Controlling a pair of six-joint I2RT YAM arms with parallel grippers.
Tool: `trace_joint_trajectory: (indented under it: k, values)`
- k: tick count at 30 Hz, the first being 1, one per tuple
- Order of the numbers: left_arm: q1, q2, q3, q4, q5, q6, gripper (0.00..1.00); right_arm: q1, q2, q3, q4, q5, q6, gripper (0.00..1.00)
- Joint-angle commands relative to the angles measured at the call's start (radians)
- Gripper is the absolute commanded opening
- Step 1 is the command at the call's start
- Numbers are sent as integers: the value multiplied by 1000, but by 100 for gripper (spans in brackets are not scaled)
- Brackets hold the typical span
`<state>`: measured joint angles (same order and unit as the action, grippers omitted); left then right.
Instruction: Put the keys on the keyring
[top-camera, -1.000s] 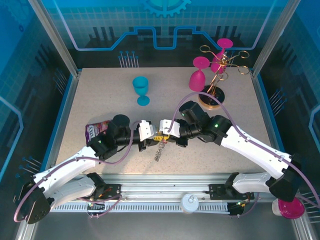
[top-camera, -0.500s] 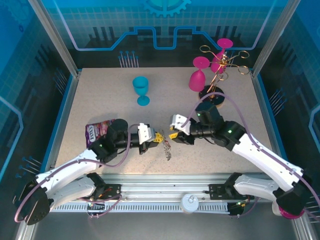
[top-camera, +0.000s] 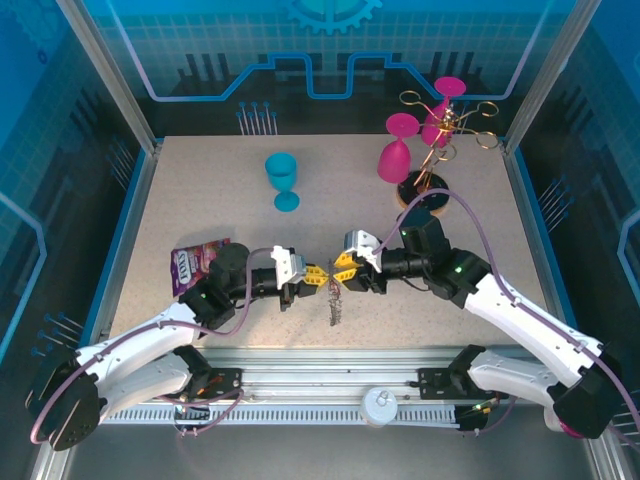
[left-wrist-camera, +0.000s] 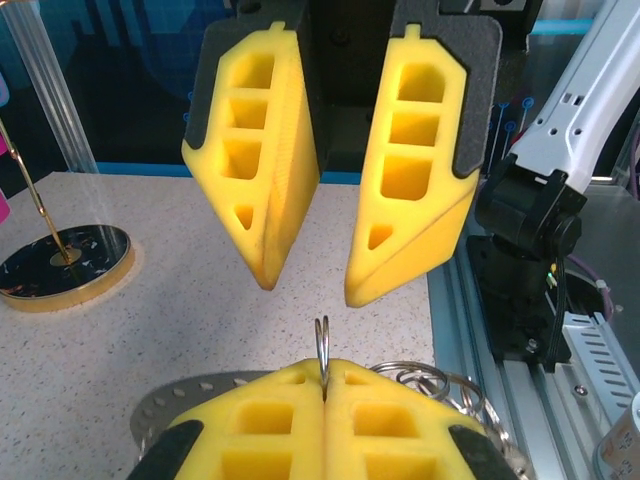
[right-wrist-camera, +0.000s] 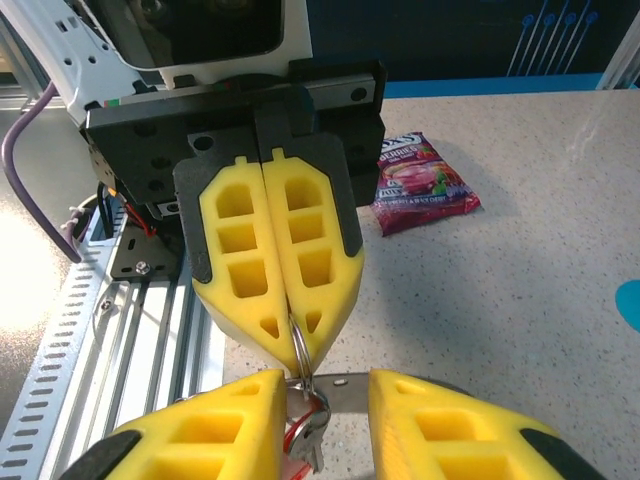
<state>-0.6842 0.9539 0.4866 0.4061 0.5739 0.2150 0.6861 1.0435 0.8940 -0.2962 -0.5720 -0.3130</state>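
My right pincer (left-wrist-camera: 308, 290) has opened; my left pincer (right-wrist-camera: 296, 352) is clamped on a wire loop (left-wrist-camera: 322, 342) of the dark grey flat keyring (left-wrist-camera: 162, 408). The red-headed silvery key (right-wrist-camera: 299, 434) hangs under that loop. Threading is in hand; next, regrip the key squarely.

Speckled pale tabletop (left-wrist-camera: 150, 330): matt, fine-grained, stone-like. Fingers of left gripper (right-wrist-camera: 293, 345) and right gripper (left-wrist-camera: 307, 292): yellow matt plastic, black matt backing. Flat keyring (left-wrist-camera: 160, 420): dull grey metal; wire loops bright, polished. Lower centre, key (right-wrist-camera: 303, 435): red plastic, silvery metal. Upper right, snack pouch (right-wrist-camera: 425, 185): glossy film.
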Motion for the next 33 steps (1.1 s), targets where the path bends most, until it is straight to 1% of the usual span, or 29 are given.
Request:
trace_joint_trajectory:
  k: [1, 4, 6, 8, 13, 15, 19, 26, 33]
  values:
    - [-5, -17, -9, 75, 38, -22, 0, 2, 14, -9, 49, -57, 16, 26]
    - [-5, -14, -9, 85, 40, -26, 0, 4, 24, -7, 41, -54, 10, 24]
    - [-5, -15, -11, 90, 37, -24, 0, 4, 17, -9, 40, -39, 5, 25]
    - [-6, -17, -16, 105, 37, -27, 0, 0, 0, -49, 47, -24, 3, 26]
    - [-5, -10, -19, 120, 44, -32, 0, -3, -32, -83, 79, -42, 26, 23]
    - [-5, -8, -18, 122, 44, -31, 0, -2, -34, -84, 83, -51, 31, 24]
    - [-5, -9, -18, 136, 43, -35, 0, -2, -30, -93, 75, -30, 28, 25]
    - [-5, -6, -20, 164, 57, -49, 0, 12, -1, -94, 102, -31, 53, 16]
    - [-6, 3, -17, 183, 61, -58, 0, 46, 19, -93, 172, -42, 90, 13]
